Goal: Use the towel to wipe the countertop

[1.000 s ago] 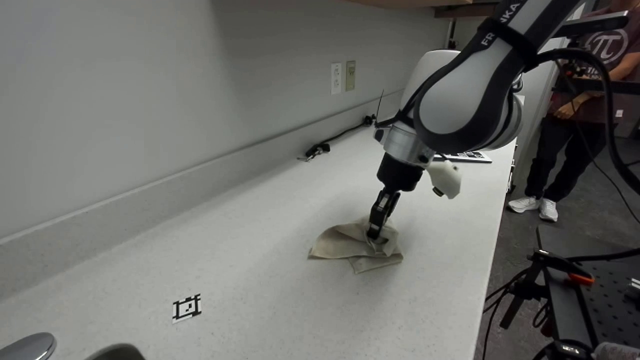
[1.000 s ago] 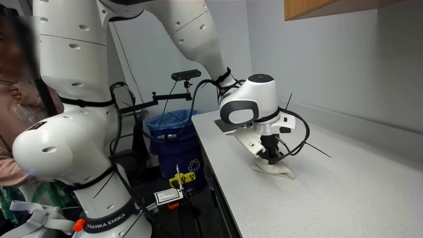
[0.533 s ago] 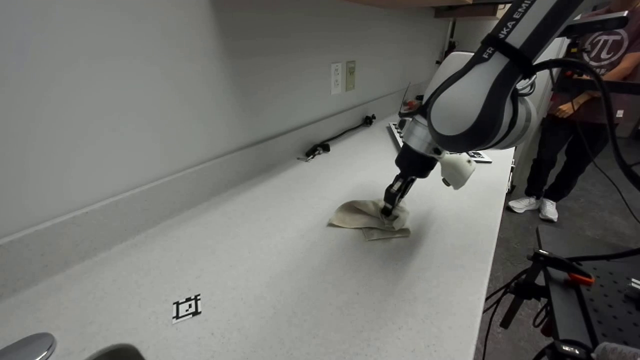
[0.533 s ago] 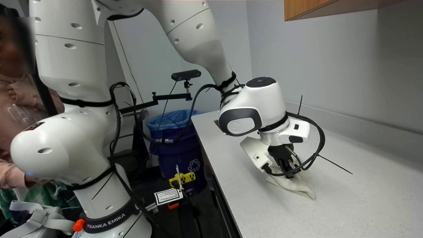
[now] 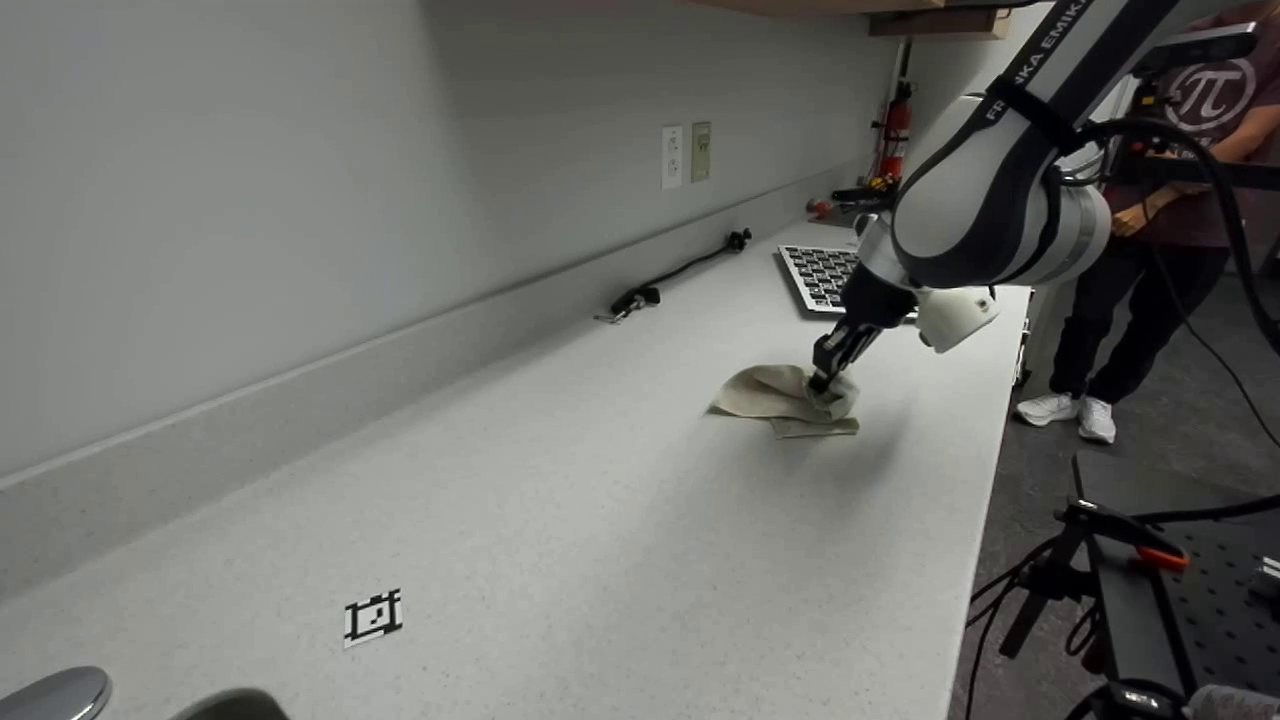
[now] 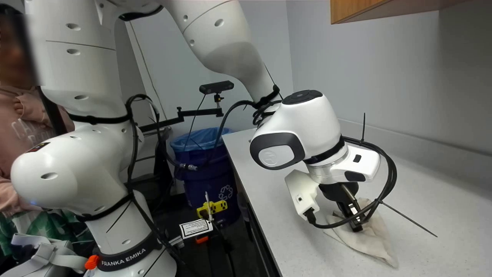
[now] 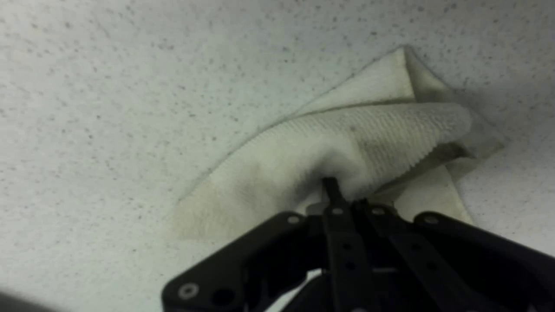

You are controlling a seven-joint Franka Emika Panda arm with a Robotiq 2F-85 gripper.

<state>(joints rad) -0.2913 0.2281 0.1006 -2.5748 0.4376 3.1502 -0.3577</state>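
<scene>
The beige towel (image 5: pixel 765 393) lies crumpled and partly folded on the white speckled countertop (image 5: pixel 500 560). It also shows in an exterior view (image 6: pixel 374 238) under the arm. My gripper (image 5: pixel 820 382) is tilted and pressed down at the towel's bunched part, low at the counter surface. In the wrist view my gripper (image 7: pixel 345 195) has its jaws close together, with the towel (image 7: pixel 269 182) gathered around the fingertips. One fingertip (image 7: pixel 331 186) shows dark against the cloth; the other is mostly hidden. Loose towel spreads flat to both sides.
A keyboard (image 5: pixel 818 275) lies behind the gripper. A black cable (image 5: pixel 690 268) runs along the backsplash. A printed marker (image 5: pixel 373 617) and a metal fixture (image 5: pixel 60 695) are at the near end. A wooden cabinet (image 6: pixel 357 9) hangs above. A blue bin (image 6: pixel 203 169) stands beyond the counter edge.
The gripper has dragged the towel across the counter, toward the keyboard side in an exterior view and nearer the camera in an exterior view. The wrist has tilted more. The keyboard is more exposed.
</scene>
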